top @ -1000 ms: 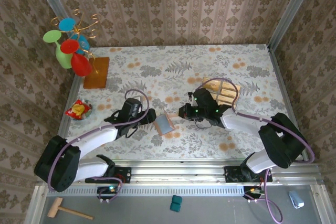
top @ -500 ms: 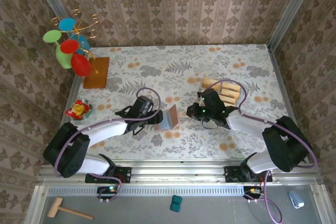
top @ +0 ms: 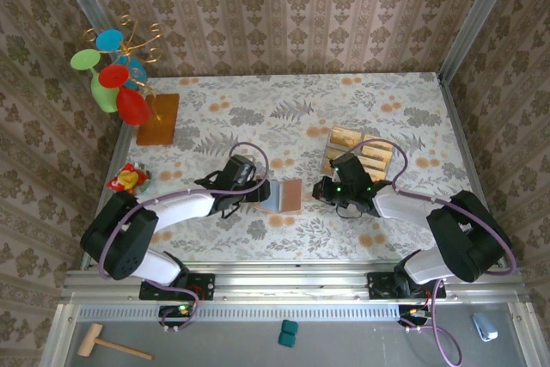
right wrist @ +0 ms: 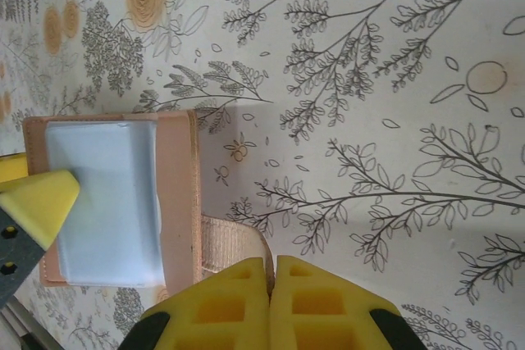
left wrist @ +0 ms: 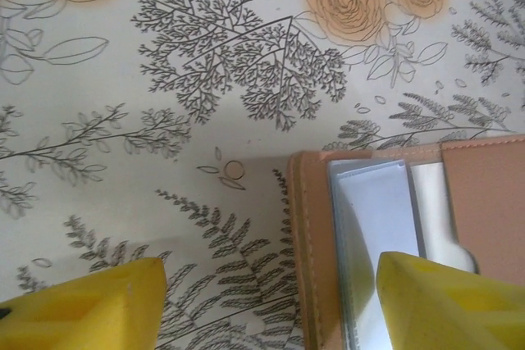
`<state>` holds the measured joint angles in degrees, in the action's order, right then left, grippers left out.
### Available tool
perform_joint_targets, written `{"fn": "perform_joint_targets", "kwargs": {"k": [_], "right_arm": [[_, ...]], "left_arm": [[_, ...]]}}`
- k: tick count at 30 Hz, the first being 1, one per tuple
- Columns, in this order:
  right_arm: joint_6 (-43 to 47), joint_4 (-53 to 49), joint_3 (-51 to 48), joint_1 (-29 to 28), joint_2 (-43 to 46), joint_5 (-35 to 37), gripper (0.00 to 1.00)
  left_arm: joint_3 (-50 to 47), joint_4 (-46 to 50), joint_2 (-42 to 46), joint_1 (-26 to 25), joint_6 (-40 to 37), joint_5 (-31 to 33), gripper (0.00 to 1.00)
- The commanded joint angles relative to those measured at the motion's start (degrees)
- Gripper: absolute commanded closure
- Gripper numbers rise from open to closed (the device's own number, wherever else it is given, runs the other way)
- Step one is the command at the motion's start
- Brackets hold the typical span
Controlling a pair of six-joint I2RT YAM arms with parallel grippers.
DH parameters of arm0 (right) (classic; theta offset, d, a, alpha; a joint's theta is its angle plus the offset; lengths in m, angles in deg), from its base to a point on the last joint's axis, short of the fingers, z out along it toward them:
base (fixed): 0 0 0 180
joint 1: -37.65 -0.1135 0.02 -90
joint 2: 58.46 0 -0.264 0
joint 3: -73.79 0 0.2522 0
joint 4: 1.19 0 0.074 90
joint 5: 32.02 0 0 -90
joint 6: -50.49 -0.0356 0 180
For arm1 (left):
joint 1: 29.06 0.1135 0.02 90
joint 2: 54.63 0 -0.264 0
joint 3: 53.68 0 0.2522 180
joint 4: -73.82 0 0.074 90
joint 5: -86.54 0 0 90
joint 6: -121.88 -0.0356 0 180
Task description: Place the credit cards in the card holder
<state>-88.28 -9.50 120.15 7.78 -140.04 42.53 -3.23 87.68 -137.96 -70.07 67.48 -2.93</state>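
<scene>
a floral-printed counter (top: 284, 100) with patterned paper walls around it carries everything. near its front edge the left gripper (top: 260, 193) is released, its fingers wide apart. in the left wrist view one yellow fingertip (left wrist: 447, 301) hangs over the card holder (left wrist: 308, 235) and the other over bare counter, with the holder's stitched edge between them. the card holder lies opened flat, clear window up, between the two grippers. on its other side the right gripper (right wrist: 271, 301) is clenched, fingers pressed together. a tan strip (right wrist: 232, 243) pokes from under the holder's edge right at its tips, and i cannot tell whether it is pinched. beyond the right gripper sits a clear tray (top: 388, 166) with the credit cards (top: 347, 137) in it. far beyond the left gripper lies a wooden board (top: 158, 119)
</scene>
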Motion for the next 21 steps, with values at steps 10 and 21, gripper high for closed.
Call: {"fn": "perform_joint_targets", "kwargs": {"k": [10, 21], "right_arm": [[3.1, -1.8, 2.1, 0.4, -2.6, 0.6, 0.91], [7.0, -10.2, 6.7, 0.7, 3.9, 1.8, 0.53]], "left_arm": [[-2.9, -12.9, -1.0, 2.8, 2.9, -9.0, 0.59], [-2.7, -12.3, -1.4, 2.7, 2.2, -8.4, 0.75]]}}
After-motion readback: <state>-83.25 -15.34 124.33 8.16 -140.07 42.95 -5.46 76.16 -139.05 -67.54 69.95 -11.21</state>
